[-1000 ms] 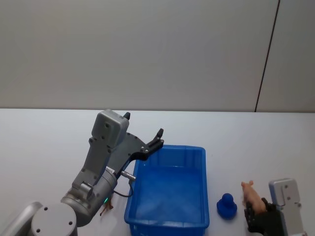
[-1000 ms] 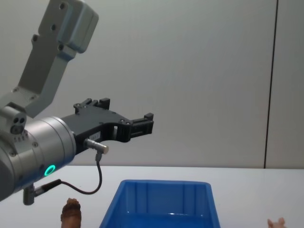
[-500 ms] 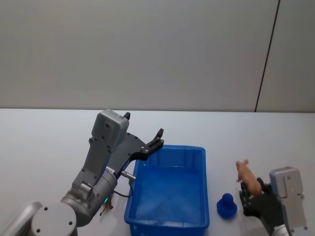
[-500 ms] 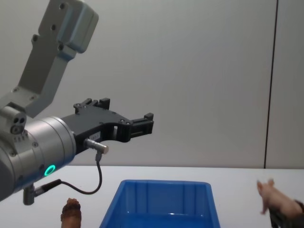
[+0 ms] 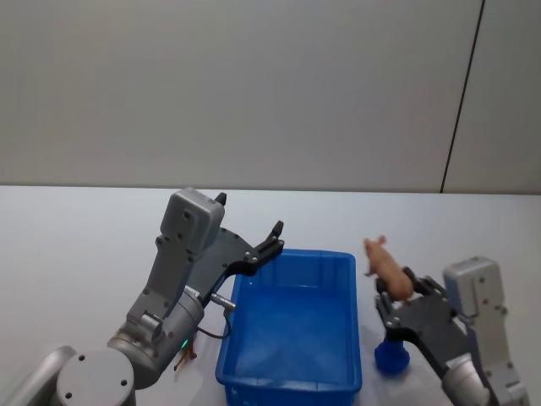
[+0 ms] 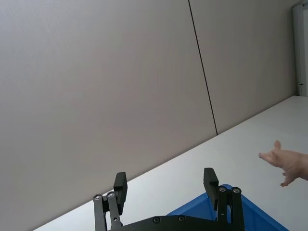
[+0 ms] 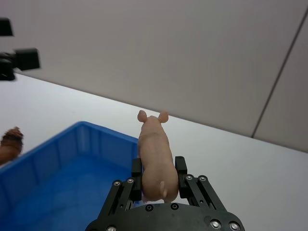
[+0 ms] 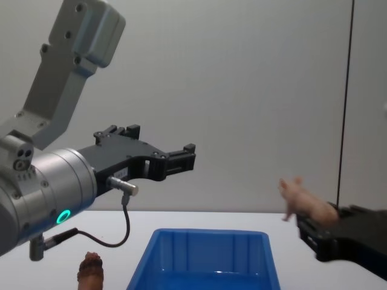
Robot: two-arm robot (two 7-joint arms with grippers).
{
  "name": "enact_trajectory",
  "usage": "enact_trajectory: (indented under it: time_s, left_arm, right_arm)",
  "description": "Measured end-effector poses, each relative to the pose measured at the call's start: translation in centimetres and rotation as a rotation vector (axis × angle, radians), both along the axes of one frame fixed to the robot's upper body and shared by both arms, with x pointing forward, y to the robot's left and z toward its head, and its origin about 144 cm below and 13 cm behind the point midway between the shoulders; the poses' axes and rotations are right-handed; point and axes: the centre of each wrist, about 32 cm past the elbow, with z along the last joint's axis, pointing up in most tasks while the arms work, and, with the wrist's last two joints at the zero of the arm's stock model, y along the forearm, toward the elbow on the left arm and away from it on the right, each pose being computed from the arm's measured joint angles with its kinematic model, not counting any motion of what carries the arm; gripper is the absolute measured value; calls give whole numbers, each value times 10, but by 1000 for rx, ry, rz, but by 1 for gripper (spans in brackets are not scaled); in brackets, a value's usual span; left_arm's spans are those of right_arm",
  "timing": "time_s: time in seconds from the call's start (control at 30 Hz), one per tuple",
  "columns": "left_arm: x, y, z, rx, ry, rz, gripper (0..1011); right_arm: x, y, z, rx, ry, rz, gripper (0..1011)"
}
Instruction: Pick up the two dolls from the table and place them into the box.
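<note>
1. Pink pig doll (image 7: 154, 149) sits clamped between the fingers of the right gripper (image 7: 158, 168), snout jutting past their tips, raised beside the box (image 5: 287, 390).
2. Wide apart and empty are the fingers of the left gripper (image 6: 165, 179).

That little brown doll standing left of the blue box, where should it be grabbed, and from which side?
Probably pinch the brown doll across its narrow upright body, coming down from above with the open left pincer; the box wall stands near one side, so a sideways reach looks cramped. The right pincer is shut on the pink pig.
</note>
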Motion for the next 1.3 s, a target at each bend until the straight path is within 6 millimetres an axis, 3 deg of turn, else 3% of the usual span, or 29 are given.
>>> enact_trajectory:
  time_s: [0.6, 0.93, 1.3]
  left_arm:
    - [0, 0, 0, 0, 0, 0, 1001]
    - [0, 0, 0, 0, 0, 0, 1001]
    - [0, 0, 0, 0, 0, 0, 1001]
  right_arm:
    - [37, 39, 8, -14, 52, 250, 395]
    - [51, 57, 5, -33, 108, 296, 704]
    - [52, 61, 4, -48, 124, 238, 996]
